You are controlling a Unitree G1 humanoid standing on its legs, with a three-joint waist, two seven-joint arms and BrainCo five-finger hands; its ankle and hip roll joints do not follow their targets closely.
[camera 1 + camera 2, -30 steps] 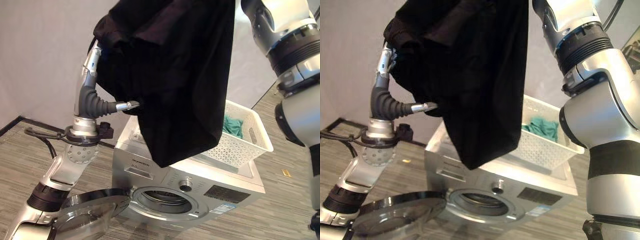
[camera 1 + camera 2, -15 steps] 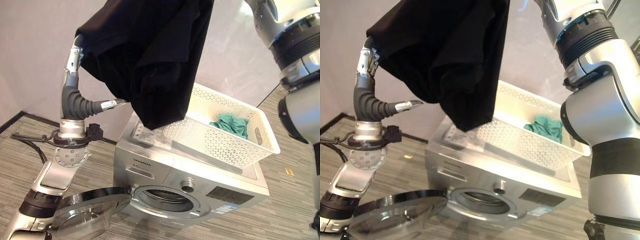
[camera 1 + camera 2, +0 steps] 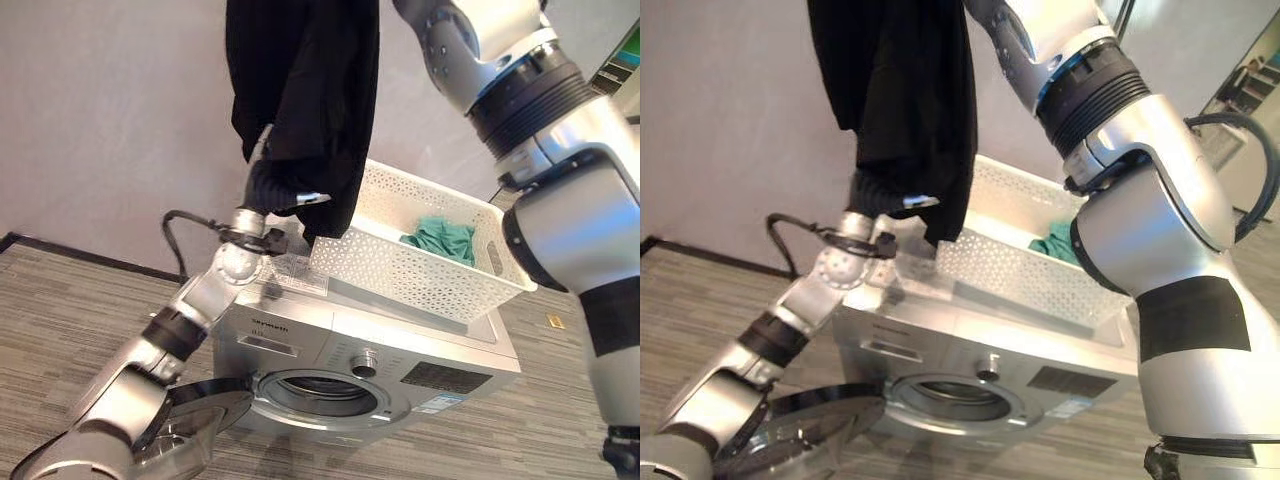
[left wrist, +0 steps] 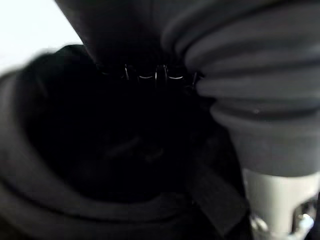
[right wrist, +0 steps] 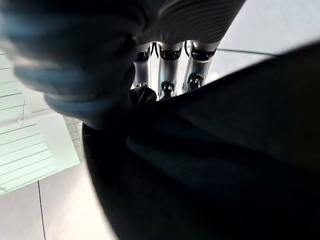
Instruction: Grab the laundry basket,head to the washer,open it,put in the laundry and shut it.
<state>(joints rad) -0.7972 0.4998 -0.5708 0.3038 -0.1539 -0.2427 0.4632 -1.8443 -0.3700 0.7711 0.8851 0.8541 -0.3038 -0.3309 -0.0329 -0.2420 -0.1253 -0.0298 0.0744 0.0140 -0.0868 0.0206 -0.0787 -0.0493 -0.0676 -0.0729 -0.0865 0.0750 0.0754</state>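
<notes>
I see the black garment [image 3: 305, 90] hanging high over the washer's top, its lower edge just beside the white laundry basket [image 3: 420, 270] — that basket sits on the washing machine [image 3: 370, 350] with a teal cloth [image 3: 438, 238] inside. My right hand [image 5: 167, 70] has its fingers curled into the fabric. My left hand [image 3: 290, 190] is against the fabric, its fingers spread open. The round door [image 3: 190, 425] stands open below.

Matt black cloth [image 3: 305, 90], perforated white plastic basket [image 3: 420, 275], brushed-metal washer [image 3: 370, 345].
</notes>
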